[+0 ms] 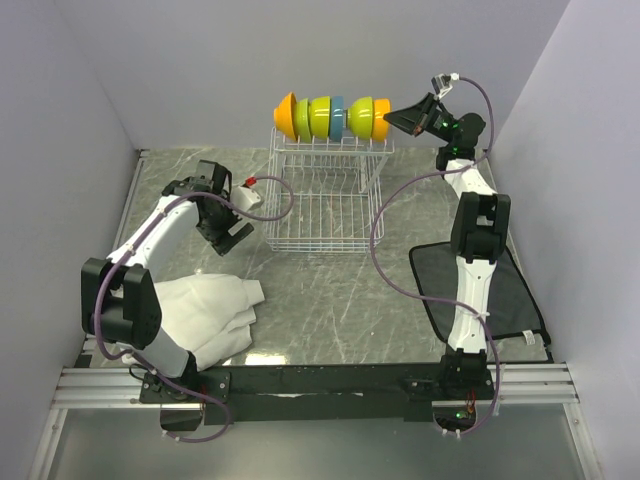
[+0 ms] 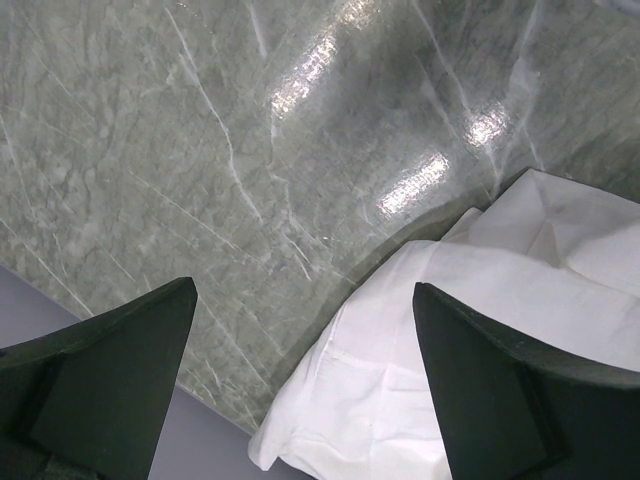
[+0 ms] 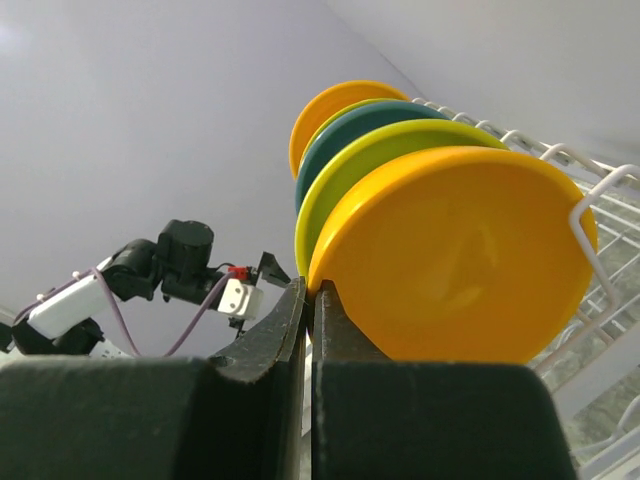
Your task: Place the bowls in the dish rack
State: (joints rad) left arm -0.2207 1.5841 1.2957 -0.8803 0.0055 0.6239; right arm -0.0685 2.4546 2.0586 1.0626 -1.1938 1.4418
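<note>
Several bowls stand on edge in a row on the raised tier of the white dish rack [image 1: 320, 205]: orange [image 1: 285, 115] at the left end, then two lime [image 1: 320, 117], blue [image 1: 338, 117], lime [image 1: 360, 117] and orange [image 1: 381, 118] at the right end. My right gripper [image 1: 402, 115] is at the row's right end, its jaws closed on the rim of that last orange bowl [image 3: 460, 250]. In the right wrist view the gripper [image 3: 312, 290] pinches the rim at its tips. My left gripper [image 1: 232, 237] is open and empty, low over the table left of the rack; it also shows in the left wrist view [image 2: 305, 300].
A crumpled white cloth [image 1: 215, 310] lies at the near left, partly under my left gripper [image 2: 480, 330]. A black mat [image 1: 500, 290] lies at the right by the right arm. Grey walls close in the marble table [image 1: 330, 300] on three sides.
</note>
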